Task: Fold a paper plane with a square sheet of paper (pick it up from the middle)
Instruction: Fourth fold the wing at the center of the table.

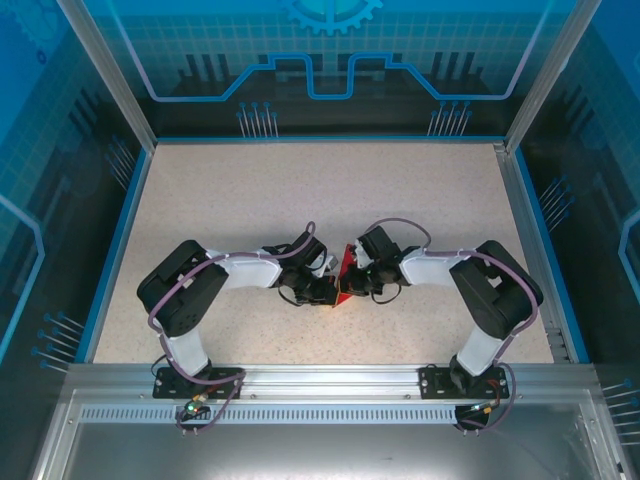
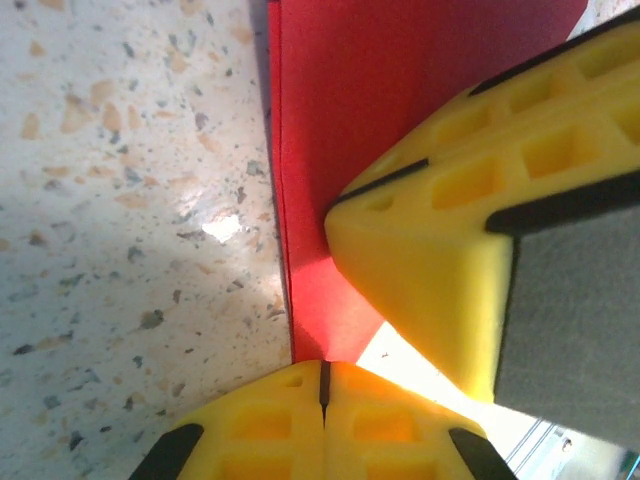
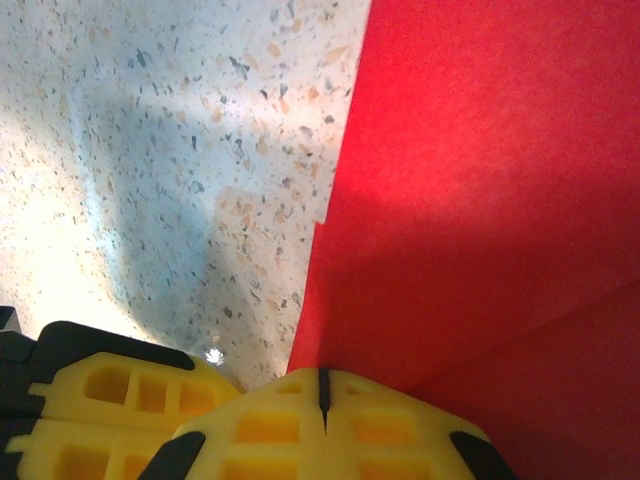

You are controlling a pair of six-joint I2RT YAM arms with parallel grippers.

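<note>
- The two arm bases (image 1: 200, 382) sat bolted to the metal rail at the near edge, and both arms bent inward to meet at mid-table.
- The left gripper (image 1: 330, 287) had its yellow ribbed fingers (image 2: 270, 430) pressed together with no gap, nipping the near end of a thin bright red sheet of paper (image 1: 345, 282).
- The right gripper (image 1: 358, 279) was likewise fully closed, its fingertips resting on the same sheet just beside the left one; the two sets of fingertips were almost touching.
- The sheet, already creased and doubled over, lay between the grippers at the centre of the speckled beige table (image 1: 300, 190).
- From above, its long axis ran near to far, narrowing toward the near end.
- In both wrist views its straight edge ran away from the fingertips.
- Beyond stood the blue-printed back wall (image 1: 330, 60).
</note>
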